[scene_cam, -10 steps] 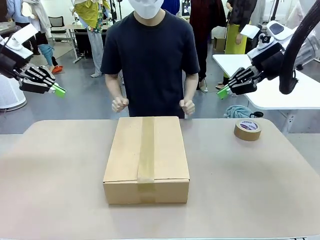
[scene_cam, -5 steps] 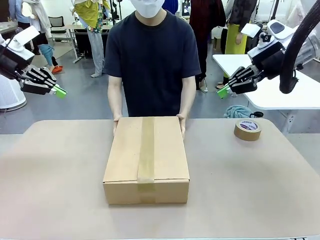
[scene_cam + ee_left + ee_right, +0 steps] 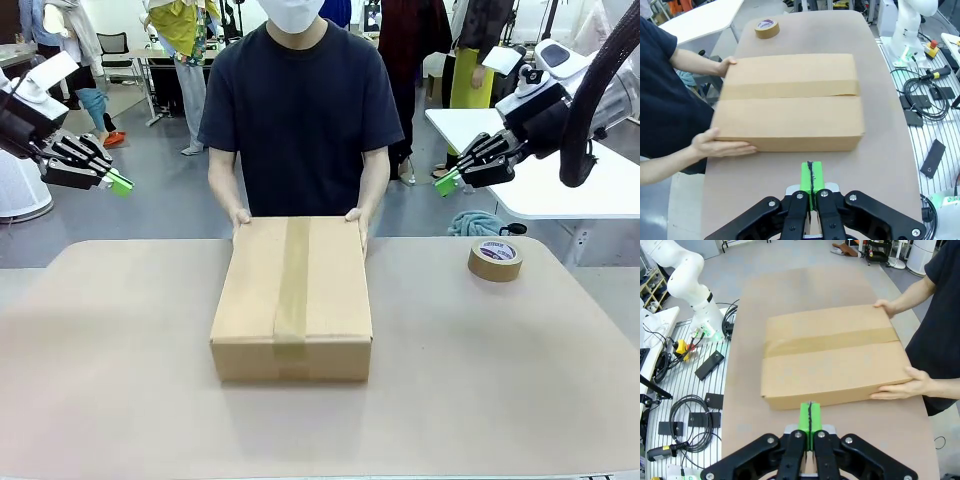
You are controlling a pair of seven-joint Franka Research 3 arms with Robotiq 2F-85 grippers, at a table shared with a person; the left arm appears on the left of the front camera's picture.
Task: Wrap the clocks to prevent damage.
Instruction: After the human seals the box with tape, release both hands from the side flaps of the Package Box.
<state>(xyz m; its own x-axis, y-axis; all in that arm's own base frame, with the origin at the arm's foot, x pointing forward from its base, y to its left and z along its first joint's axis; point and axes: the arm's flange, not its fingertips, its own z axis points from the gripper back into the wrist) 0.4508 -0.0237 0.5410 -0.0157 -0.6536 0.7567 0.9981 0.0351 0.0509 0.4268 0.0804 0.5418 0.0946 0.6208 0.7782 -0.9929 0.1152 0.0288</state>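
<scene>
No clocks are in view. A cardboard box [image 3: 290,295] sealed with a strip of brown tape lies in the middle of the table; it also appears as the box [image 3: 790,102] and the box [image 3: 832,355] in the wrist views. The person's hands [image 3: 240,215] grip its two far corners. My left gripper [image 3: 120,183] hangs shut in the air at the far left, high above the table. My right gripper [image 3: 447,183] hangs shut at the upper right. In the wrist views the left gripper [image 3: 811,177] and the right gripper [image 3: 810,416] show green pads pressed together, holding nothing.
A roll of brown tape [image 3: 495,259] lies on the table [image 3: 500,380] at the far right, also seen as the roll [image 3: 767,28]. Cables and a second arm's base [image 3: 690,285] stand beside the table. A white table [image 3: 560,190] stands behind my right gripper.
The person's hands came down from fists onto the box's far corners, and the box has shifted slightly, its far end raised. Both arms stayed still.
</scene>
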